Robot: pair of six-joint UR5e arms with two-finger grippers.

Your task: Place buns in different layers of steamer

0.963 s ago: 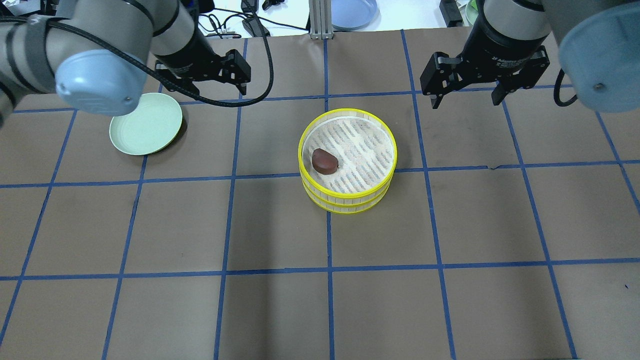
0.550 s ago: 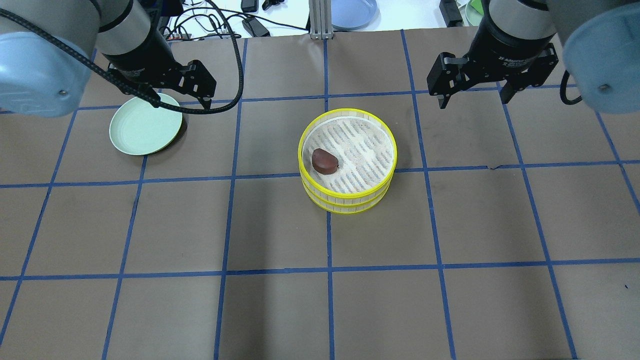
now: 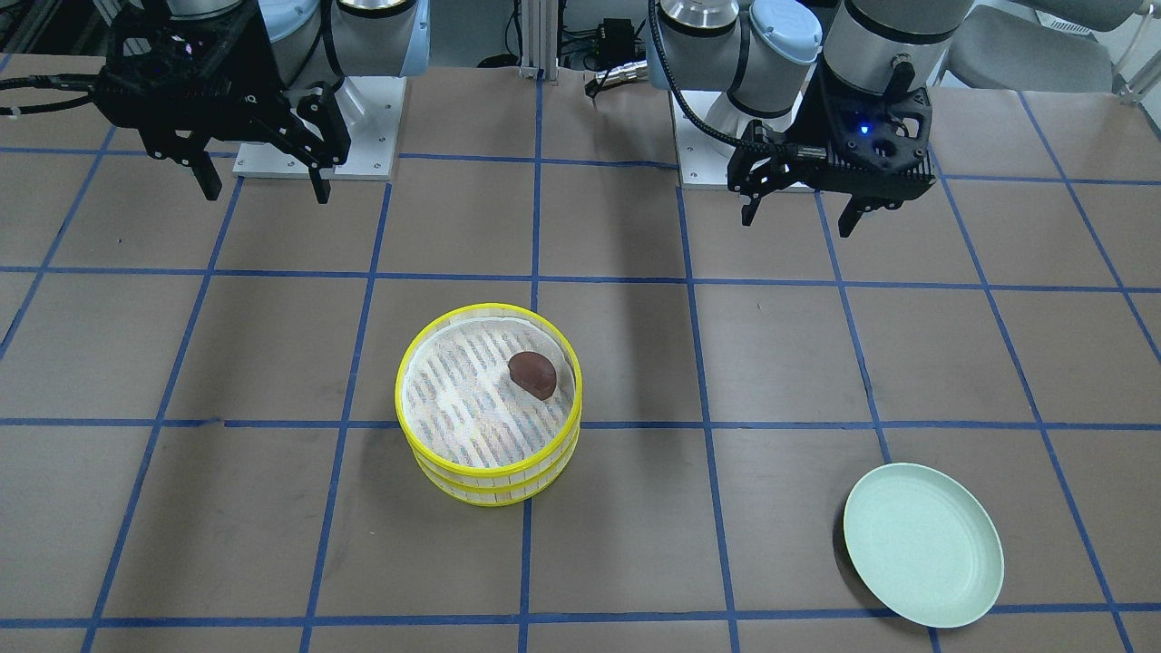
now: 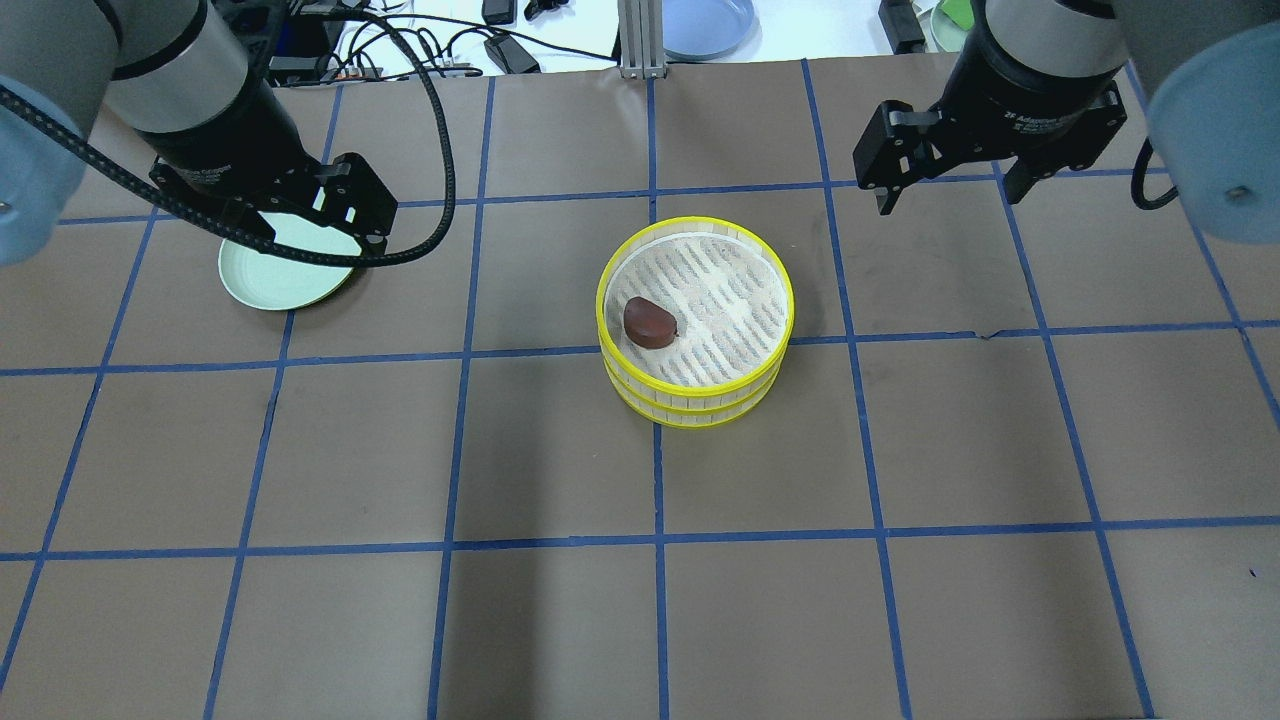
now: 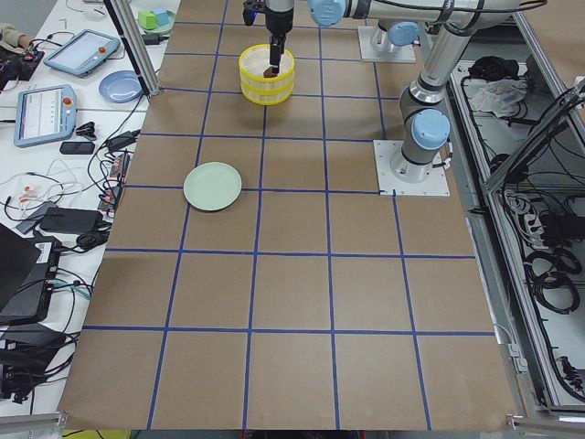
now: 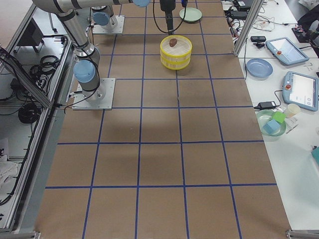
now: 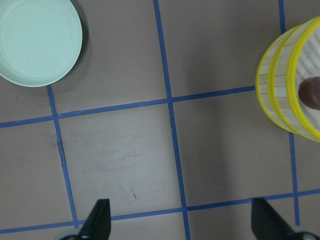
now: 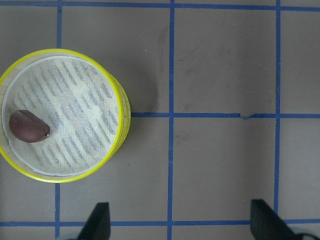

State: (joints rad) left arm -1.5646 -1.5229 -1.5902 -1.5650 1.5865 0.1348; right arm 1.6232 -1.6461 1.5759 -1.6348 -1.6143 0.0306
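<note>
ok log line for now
trays stacked | brown bun in top tray | white bun unseen | plate bare | left gripper open, aloft | right gripper open, aloft

A brown bun is shown in the stacked trays, well apart from the spread left claw and right claw.

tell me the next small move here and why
Probably draw the left pincer back and up to rest. The dark reddish-brown oval bun lies in the top yellow-rimmed wooden-slat steamer tray, stacked on a second like tray. The pale green round plate holds no bun, and the left and the right pincer are open, holding nothing. The lower tray's inside is hidden.
</note>
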